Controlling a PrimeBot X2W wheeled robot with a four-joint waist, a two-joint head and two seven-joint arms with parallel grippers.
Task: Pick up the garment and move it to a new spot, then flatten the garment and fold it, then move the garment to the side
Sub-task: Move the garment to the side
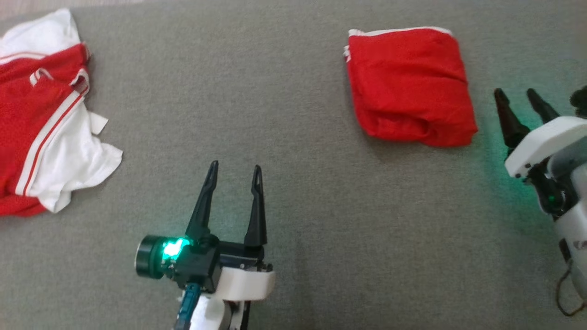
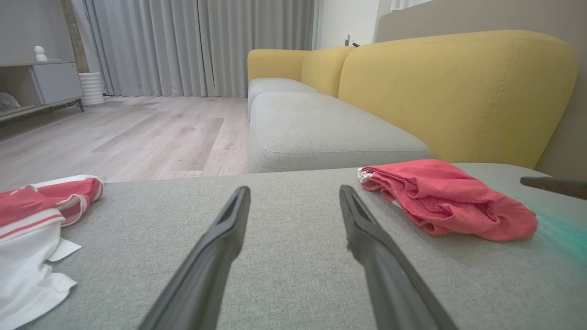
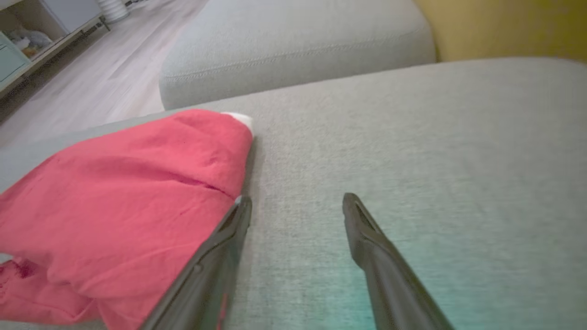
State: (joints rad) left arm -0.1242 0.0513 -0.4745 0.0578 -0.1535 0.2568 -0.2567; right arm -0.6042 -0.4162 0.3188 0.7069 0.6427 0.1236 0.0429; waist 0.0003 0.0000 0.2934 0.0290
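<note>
Head view puts the garment well off to the left of the left claw and slightly ahead of its tips. It lies crumpled on the grey sofa seat and runs out past the frame edge, so the step in hand looks like the first one: reach over and lift it. To do that well, I would swing the left claw sideways, low over the bare seat, and meet the nearest part first, the loose white sleeve that points toward the claw. I would then go past it and pinch deeper, at the striped band or the red mesh beyond, since a sleeve corner alone would likely let the rest drag and twist. Lift high enough to clear the seat, and keep away from the folded red bundle, which lies ahead and to the right of that claw and isn't the piece to move. The left claw's fingers are spread fully, with nothing between them and touching nothing. Farther right, the right claw is likewise spread wide and empty, its tips close beside the bundle's right edge; whether a finger brushes the cloth I cannot tell.
</note>
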